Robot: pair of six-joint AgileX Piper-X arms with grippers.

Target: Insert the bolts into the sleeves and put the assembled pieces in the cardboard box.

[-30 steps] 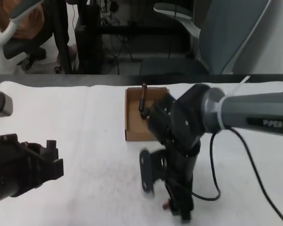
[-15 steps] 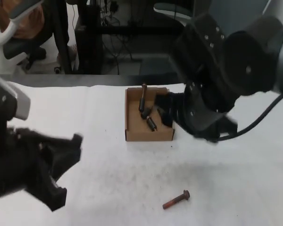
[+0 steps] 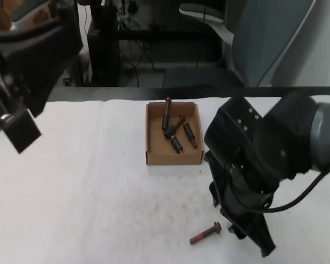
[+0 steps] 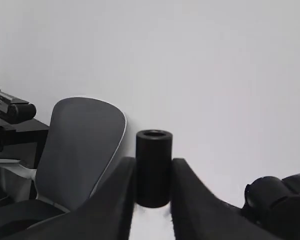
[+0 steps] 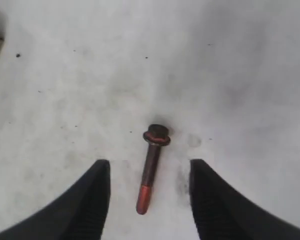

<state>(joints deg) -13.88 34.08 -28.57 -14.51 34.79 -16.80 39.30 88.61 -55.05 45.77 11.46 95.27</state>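
White cloth-covered bench (image 3: pixel 99 192). The bolt (image 5: pixel 151 167) lies near, right of centre, apart from the cardboard box (image 3: pixel 154 157). The right gripper (image 5: pixel 149 163) is spread wide astride it. The left gripper (image 4: pixel 153 162) clamps a sleeve (image 4: pixel 153 150). The bolt is probably rigid, light and smooth, best grasped mid-shank.

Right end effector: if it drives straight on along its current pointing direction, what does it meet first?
Most likely the loose bolt, lying on the white bench cover, centred between the open fingers. The right end effector points down at it. How much gap remains above it is unclear.
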